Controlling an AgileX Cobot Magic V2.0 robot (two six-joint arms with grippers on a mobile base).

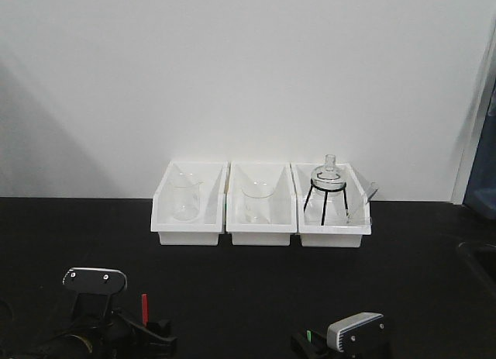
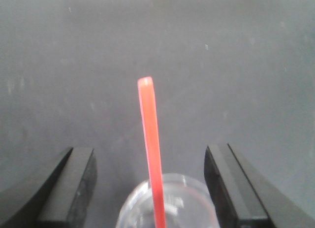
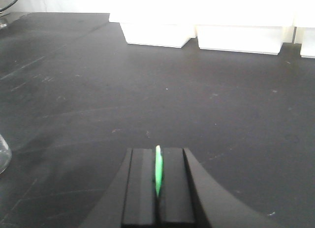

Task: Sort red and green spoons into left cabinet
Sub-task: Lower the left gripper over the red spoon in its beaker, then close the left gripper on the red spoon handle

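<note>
– So, where is the red spoon [image 2: 149, 134]?
– Lower centre of the left wrist view. Its handle stands up out of a clear glass container [image 2: 138, 208] at the bottom edge. The tip reaches about mid-frame, over the dark tabletop [image 2: 221, 65].
– Is the left gripper [image 2: 148, 149] gripping it?
– No. Its jaws stand wide apart, one black finger [image 2: 74, 188] at lower left and the other at lower right. The handle rises between them and touches neither.
– And the green spoon [image 3: 158, 171]?
– Bottom centre of the right wrist view. The right gripper [image 3: 158, 153] has its jaws pressed together on it, so only a thin green edge shows in the seam.
– What does the front view add?
– Three white bins [image 1: 262, 236] sit in a row at mid-frame, on the tabletop against the white wall [image 1: 232, 64]. The left and middle bins each hold a glass beaker [image 1: 184, 200]. The right one holds a round flask [image 1: 327, 177] on a black wire tripod [image 1: 314, 204]. Both grippers sit along the bottom edge, well apart from the bins. The red handle is upright at lower left, and a speck of green shows at lower right.
</note>
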